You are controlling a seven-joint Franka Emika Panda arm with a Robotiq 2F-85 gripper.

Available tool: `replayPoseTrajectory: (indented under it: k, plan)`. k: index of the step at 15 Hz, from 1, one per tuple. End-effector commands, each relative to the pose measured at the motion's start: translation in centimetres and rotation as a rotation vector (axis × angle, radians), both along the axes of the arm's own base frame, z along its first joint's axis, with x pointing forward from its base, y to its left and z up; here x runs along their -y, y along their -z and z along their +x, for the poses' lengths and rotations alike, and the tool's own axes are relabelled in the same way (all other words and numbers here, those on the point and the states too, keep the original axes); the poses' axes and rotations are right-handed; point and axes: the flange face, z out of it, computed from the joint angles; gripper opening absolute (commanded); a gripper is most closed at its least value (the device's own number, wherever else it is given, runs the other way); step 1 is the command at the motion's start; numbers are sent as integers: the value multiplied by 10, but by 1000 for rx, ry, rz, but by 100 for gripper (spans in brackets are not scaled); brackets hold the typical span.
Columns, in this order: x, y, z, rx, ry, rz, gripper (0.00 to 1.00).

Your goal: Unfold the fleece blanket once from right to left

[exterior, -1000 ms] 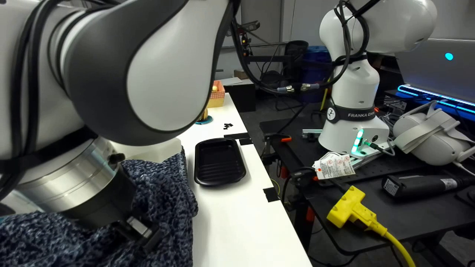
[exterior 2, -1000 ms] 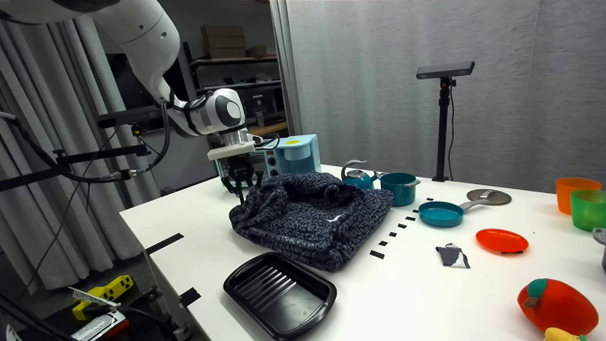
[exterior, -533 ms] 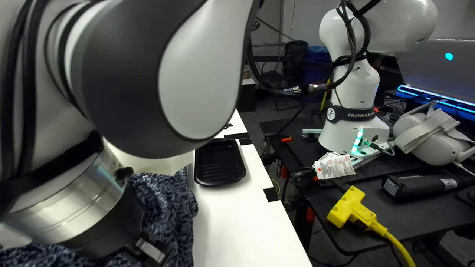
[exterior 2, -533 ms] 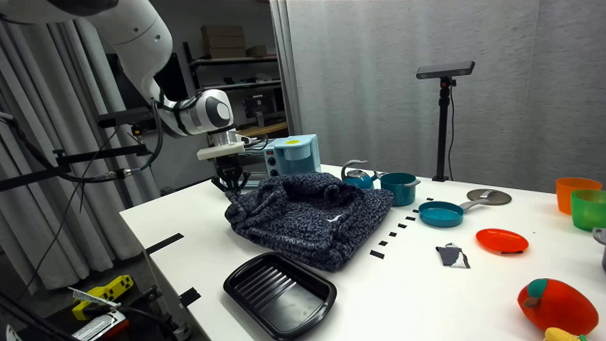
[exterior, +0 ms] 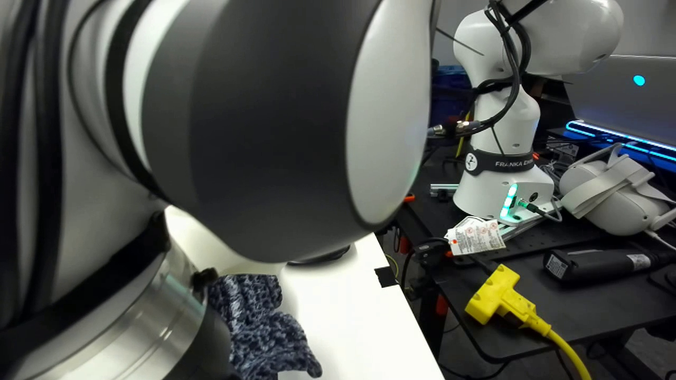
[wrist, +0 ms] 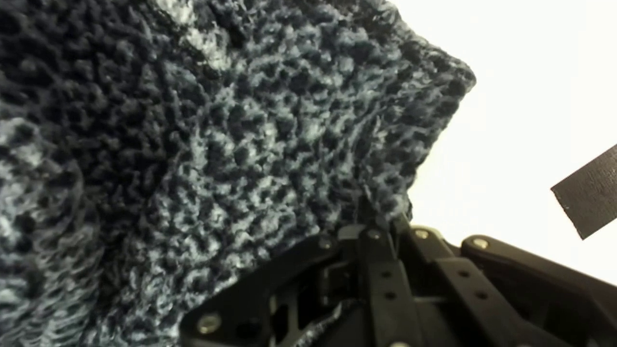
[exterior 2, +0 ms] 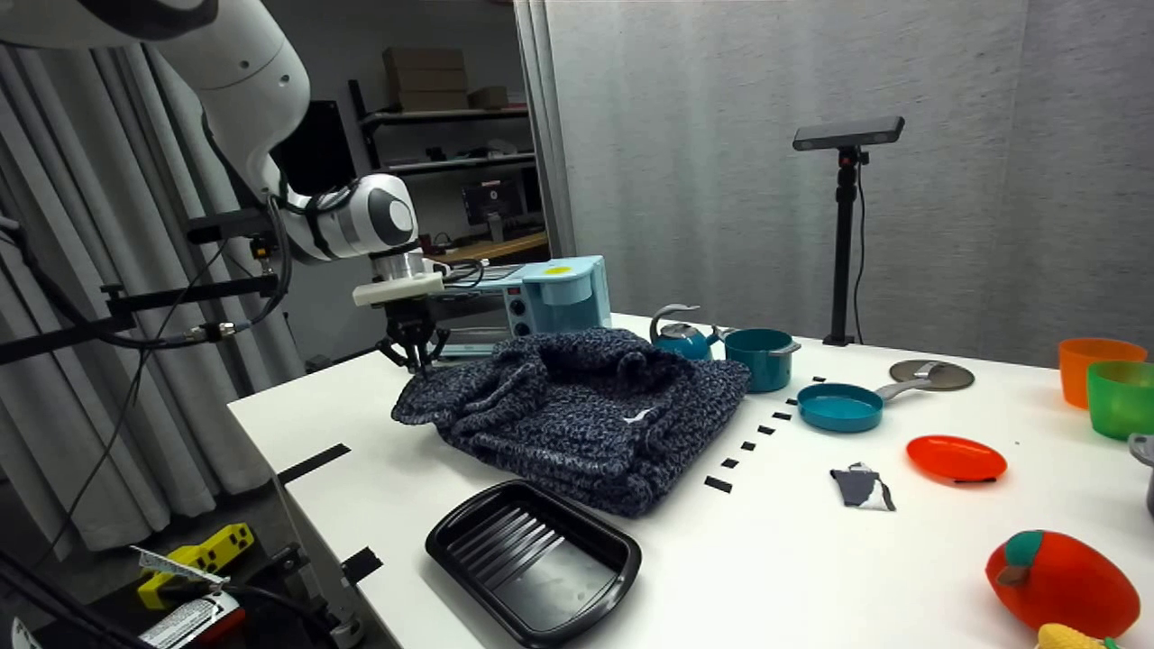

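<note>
The fleece blanket (exterior 2: 577,433), dark navy and grey speckled, lies rumpled and folded on the white table. In an exterior view, my gripper (exterior 2: 419,368) is at the blanket's left end, where a flap sticks out over the table. The blanket fills much of the wrist view (wrist: 270,144), where my gripper (wrist: 385,217) has its fingers close together, pinching the blanket's edge. The fingertips are partly hidden by the fabric. In an exterior view, a corner of the blanket (exterior: 264,338) shows beside the arm, which hides the fingers and most of the blanket there.
A black ridged tray (exterior 2: 532,563) sits in front of the blanket. A light-blue toaster appliance (exterior 2: 563,302), a teal kettle (exterior 2: 682,341) and a teal pot (exterior 2: 759,361) stand behind it. A teal pan (exterior 2: 838,407) lies to the right. A tape mark (wrist: 590,193) lies beyond the blanket's edge.
My gripper has moved left in an exterior view, away from the blanket's middle. The held edge has come along, and a flap now stretches out farther over the table.
</note>
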Motion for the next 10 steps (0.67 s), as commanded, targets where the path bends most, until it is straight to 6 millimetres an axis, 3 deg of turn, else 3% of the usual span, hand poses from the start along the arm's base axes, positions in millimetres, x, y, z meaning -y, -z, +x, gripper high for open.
replayPoseTrajectory:
  k: [1,3,10]
  plan:
    - [2,-2,1,-22,-28,5,29]
    - [5,-2,3,-23,-32,4,37]
    - [25,-11,16,3,-1,-14,91]
